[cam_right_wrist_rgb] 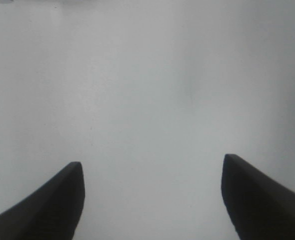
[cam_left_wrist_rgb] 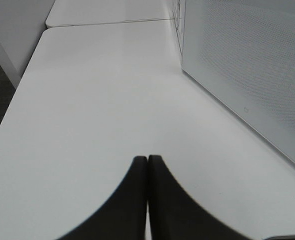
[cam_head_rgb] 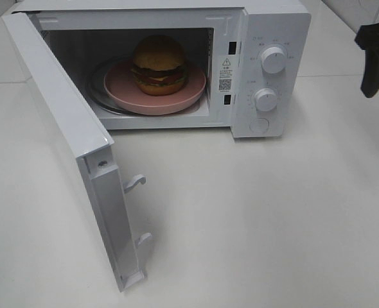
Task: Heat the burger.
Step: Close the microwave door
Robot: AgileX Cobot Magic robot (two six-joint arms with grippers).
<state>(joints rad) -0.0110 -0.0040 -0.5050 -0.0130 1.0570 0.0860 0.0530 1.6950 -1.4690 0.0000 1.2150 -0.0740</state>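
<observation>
**Burger loaded in the open microwave, door not yet shut**

A white microwave (cam_head_rgb: 273,25) stands toward the far edge of a pale surface (cam_head_rgb: 241,212). Its door (cam_head_rgb: 67,128) swings wide open toward the near left corner, with two latch hooks showing on its edge. Inside the cavity, the burger (cam_head_rgb: 158,64) sits upright on a round pink plate (cam_head_rgb: 122,90).

The right tool (cam_right_wrist_rgb: 152,162) hangs beside the microwave, near the right edge of the surface. Its jaws are spread wide and it has hold of nothing. The left tool (cam_left_wrist_rgb: 147,159) has its jaws pressed together, also empty, low over bare surface next to a white dotted panel.

Judging by this, loading looks finished and closing the door is the step in hand. That calls for a tool to push the door's outer face round until the hooks latch. After that, one of the two knobs, upper (cam_head_rgb: 273,60) or lower (cam_head_rgb: 265,99), needs turning.

The left tool cannot be seen from the high camera. The right arm is cut off by that view's edge. The markings around the knobs are too small to read. Whether the dotted panel is the door's outer face cannot be told for sure.
</observation>
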